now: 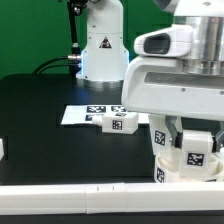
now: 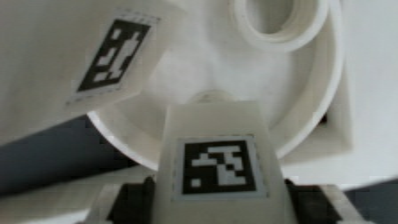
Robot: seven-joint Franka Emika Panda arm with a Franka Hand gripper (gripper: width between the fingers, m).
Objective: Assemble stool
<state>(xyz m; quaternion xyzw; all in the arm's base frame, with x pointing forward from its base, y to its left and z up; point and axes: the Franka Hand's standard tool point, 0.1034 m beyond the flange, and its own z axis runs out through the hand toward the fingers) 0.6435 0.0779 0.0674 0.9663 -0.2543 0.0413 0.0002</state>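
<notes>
My gripper (image 1: 196, 138) is shut on a white block leg (image 1: 197, 152) with a black-and-white tag and holds it upright against the round white seat (image 1: 172, 168) at the exterior view's lower right. In the wrist view the held leg (image 2: 222, 150) stands between my two fingertips (image 2: 135, 198) on the seat's inner face (image 2: 240, 75), by a round hole (image 2: 285, 18). Another tagged piece (image 2: 118, 55) stands upright on the seat. A loose tagged leg (image 1: 118, 122) lies on the black table near the middle.
The marker board (image 1: 82, 115) lies flat behind the loose leg. A long white rail (image 1: 90, 196) runs along the front edge. A small white part (image 1: 2, 148) sits at the exterior view's left edge. The robot's base (image 1: 100, 45) stands at the back.
</notes>
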